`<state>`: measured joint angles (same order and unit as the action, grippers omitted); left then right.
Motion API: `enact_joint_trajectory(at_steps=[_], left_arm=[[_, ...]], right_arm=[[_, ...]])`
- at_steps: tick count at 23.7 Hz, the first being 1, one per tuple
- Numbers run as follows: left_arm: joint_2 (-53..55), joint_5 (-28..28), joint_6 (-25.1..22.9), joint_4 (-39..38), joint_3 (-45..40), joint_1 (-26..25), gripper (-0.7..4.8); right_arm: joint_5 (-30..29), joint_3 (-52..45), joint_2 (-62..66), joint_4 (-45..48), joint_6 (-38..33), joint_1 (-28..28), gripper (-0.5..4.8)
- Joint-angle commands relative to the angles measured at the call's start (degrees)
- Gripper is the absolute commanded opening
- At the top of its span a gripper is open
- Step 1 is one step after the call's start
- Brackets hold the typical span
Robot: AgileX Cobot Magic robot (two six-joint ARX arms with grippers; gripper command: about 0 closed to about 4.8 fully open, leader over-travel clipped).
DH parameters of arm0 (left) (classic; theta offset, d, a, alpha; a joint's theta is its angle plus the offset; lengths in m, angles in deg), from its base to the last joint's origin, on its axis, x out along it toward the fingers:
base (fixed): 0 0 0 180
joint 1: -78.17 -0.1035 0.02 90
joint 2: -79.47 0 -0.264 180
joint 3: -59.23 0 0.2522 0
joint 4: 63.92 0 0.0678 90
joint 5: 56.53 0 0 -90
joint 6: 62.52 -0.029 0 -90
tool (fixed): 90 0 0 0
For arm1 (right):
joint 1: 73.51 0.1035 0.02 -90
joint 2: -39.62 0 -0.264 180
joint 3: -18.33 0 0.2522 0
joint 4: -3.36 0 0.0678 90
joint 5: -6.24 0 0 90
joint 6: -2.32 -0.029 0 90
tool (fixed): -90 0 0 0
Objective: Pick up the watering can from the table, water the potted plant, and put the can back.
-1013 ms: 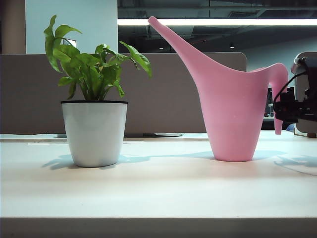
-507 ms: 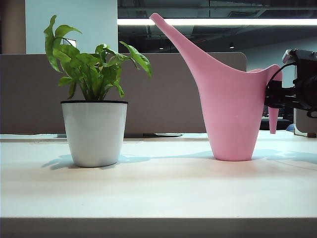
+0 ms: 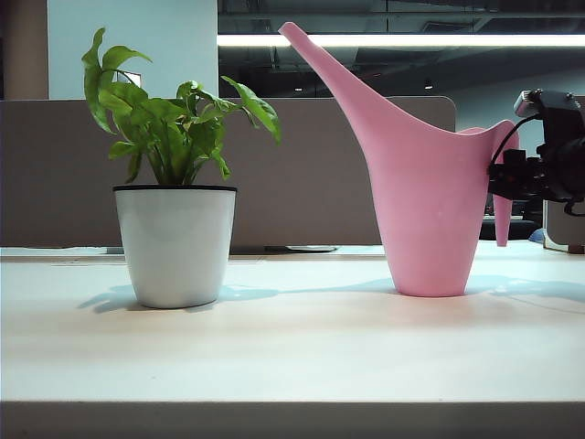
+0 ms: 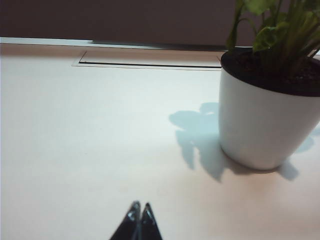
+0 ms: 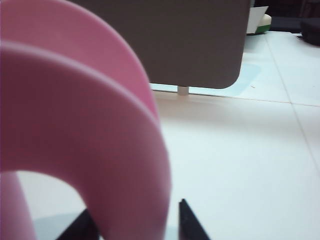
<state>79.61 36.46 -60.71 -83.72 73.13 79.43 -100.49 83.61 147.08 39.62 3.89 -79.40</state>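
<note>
Right gripper, jaws narrowing around the tall pink plastic watering can's hooked handle, should next clamp and lift; left gripper, jaws together, rests left of the white-potted green plant.

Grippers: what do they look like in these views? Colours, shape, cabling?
Right gripper: black, blocky hardware at the exterior view's right edge, a thin black cable looping up from it to a rounded grey-topped housing. Its wrist view shows only two dark pointed tips. Left gripper: only two glossy black pointed tips show, tapering wedge-like. No markings are legible on either.
</note>
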Motion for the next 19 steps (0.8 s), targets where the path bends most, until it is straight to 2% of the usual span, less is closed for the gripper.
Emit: enact_joint_trajectory(at_steps=[1, 3, 4, 6, 9, 19], left_arm=[[0.02, 0.26, 0.17, 0.31, 0.22, -0.09, -0.05], [0.02, 0.26, 0.17, 0.31, 0.22, -0.09, -0.05], [0.02, 0.26, 0.17, 0.31, 0.22, -0.09, -0.05], [0.02, 0.26, 0.17, 0.28, 0.22, -0.09, -0.05], [0.02, 0.24, 0.17, 0.31, 0.22, -0.09, -0.05], [0.02, 0.26, 0.17, 0.31, 0.22, -0.09, -0.05]], right_arm=[[-0.17, 0.24, -0.2, 0.79, 0.44, -0.55, 1.97], [-0.26, 0.24, -0.2, 0.79, 0.37, -0.87, 1.95], [-1.16, 0.22, -0.2, 0.76, 0.31, -1.09, 1.46], [-2.36, 0.15, -0.2, 0.72, -0.09, -1.25, 1.15], [-4.42, 0.15, -0.24, -1.01, -1.86, -1.6, 1.13], [-5.09, 0.17, -0.24, -1.14, -2.93, -1.88, 1.13]])
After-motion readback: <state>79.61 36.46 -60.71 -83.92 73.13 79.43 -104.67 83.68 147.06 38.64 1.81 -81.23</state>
